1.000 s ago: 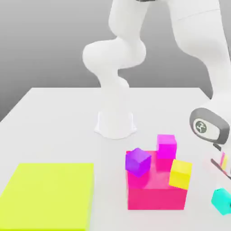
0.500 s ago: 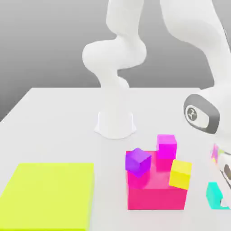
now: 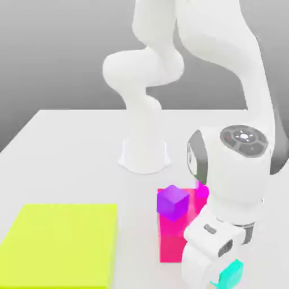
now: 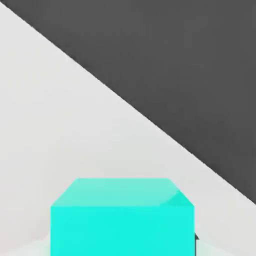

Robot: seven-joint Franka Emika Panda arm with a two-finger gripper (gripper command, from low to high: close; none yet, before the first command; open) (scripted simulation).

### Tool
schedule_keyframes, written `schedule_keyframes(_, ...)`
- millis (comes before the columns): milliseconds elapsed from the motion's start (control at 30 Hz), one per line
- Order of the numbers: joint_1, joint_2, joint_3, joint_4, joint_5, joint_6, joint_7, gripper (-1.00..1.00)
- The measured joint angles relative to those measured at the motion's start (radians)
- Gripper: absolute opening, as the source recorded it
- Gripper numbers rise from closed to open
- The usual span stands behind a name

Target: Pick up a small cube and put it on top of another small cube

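"Grey backdrop, pale bench below it. What comes next in size?"

"Robot arm, bent over the exterior view's right. Then the yellow-green slab on the exterior view's left, and the red block, partly behind the hand."

"And the small cubes?"

"A purple cube sits over the red block, turned with an edge towards us. A magenta cube is partly covered by the hand. Our small cube, the cyan one, is at the end of the hand, near the exterior view's lower edge."

"How do the fingers stand?"

"Pinching the cyan cube, one on each side. In the hand view its faces look square to the grip."

"So how would you carry it well?"

"I'd keep the squeeze steady and clear the other cubes in height before going across. I can't tell which one is meant to take it. Over it, I'd turn the wrist until the edges match, centre the cube, and level its underside."

"And the release?"

"Lower slowly to light contact, part the fingers evenly, then lift straight up. Pressing hard or pulling sideways could topple the pair."
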Motion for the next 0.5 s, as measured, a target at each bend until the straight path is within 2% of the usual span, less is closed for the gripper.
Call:
schedule_keyframes(200, 0.022, -0.209, -0.069, -0.124, -0.156, -0.076, 0.083, -1.0)
schedule_keyframes(367, 0.009, -0.396, -0.075, -0.228, -0.268, -0.15, 0.092, -1.0)
schedule_keyframes(500, -0.004, -0.546, -0.068, -0.311, -0.319, -0.211, 0.071, -1.0)
